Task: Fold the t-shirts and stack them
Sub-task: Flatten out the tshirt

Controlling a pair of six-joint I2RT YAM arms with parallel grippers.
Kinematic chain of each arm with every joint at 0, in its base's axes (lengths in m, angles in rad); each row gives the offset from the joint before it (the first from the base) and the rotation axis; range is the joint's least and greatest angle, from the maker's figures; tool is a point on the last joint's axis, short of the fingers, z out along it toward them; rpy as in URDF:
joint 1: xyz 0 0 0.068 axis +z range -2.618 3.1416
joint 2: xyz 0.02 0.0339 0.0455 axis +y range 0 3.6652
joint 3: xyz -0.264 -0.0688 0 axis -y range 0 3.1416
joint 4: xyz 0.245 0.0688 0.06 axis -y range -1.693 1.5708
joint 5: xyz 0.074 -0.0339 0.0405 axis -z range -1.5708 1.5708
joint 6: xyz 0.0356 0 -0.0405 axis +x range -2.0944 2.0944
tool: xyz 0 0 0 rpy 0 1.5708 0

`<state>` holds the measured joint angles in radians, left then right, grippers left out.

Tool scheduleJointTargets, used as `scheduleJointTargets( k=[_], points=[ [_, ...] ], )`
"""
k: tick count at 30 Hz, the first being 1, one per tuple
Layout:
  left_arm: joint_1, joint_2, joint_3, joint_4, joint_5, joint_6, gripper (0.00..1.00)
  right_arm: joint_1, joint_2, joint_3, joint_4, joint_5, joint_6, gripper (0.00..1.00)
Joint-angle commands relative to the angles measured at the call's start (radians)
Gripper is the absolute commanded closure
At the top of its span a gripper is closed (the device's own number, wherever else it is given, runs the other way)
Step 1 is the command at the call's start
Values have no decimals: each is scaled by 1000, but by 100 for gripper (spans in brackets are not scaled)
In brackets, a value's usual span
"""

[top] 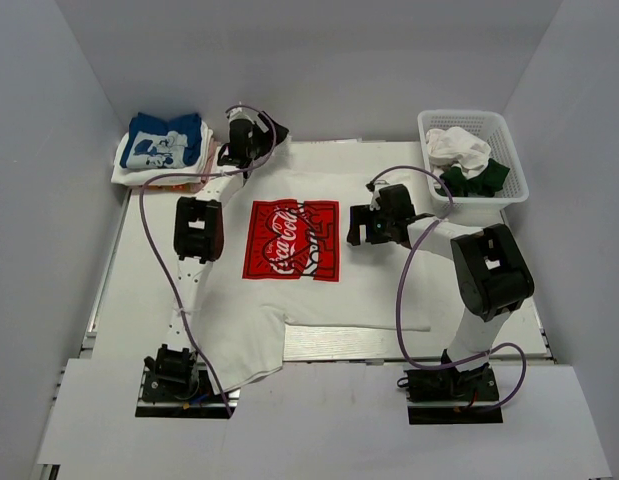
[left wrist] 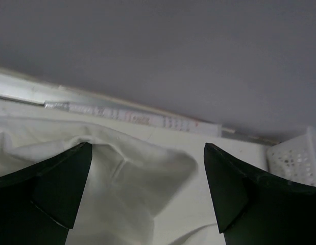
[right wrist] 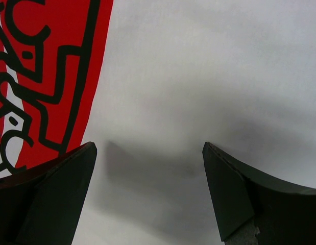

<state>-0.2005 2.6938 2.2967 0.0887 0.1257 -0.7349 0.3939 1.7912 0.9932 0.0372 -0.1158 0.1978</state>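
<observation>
A large white t-shirt (top: 359, 285) with a red square logo print (top: 294, 240) lies spread flat on the table, one part hanging over the near edge. My left gripper (top: 259, 137) is open at the shirt's far left corner; in the left wrist view (left wrist: 147, 147) a raised fold of white cloth (left wrist: 132, 178) lies between the fingers. My right gripper (top: 359, 228) is open just right of the print; in the right wrist view (right wrist: 147, 145) it hovers over flat white cloth (right wrist: 198, 76), with the red print (right wrist: 50, 76) at its left. A folded blue shirt (top: 164, 140) with white cartoon print tops a stack at back left.
A white plastic basket (top: 509, 165) at the back right holds crumpled white and dark green clothes; its corner shows in the left wrist view (left wrist: 298, 161). The folded stack has white and orange-pink layers (top: 139, 178) below. Grey walls enclose the table on three sides.
</observation>
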Motion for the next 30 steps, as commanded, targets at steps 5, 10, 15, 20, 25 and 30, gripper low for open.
scheduleJointTargets(
  k=[5,10,15,20,25,30],
  points=[
    [-5,-55,86,175,-58,-55,0,2,-2,-22,-65,18,-5,10],
    [-5,-228,-35,40,20,92,0,-1,-73,-15,-83,54,-3,10],
    [-5,-591,-349,-119,-24,265,0,-3,-162,10,-128,143,66,10],
    [-5,-794,-676,-253,-90,413,0,-7,-237,-11,-198,252,107,10],
    [-5,-943,-979,-258,-146,391,0,-6,-305,-93,-182,257,121,10],
    [-5,-1005,-1069,-282,-208,333,0,-12,-280,-73,-221,266,104,10]
  ],
)
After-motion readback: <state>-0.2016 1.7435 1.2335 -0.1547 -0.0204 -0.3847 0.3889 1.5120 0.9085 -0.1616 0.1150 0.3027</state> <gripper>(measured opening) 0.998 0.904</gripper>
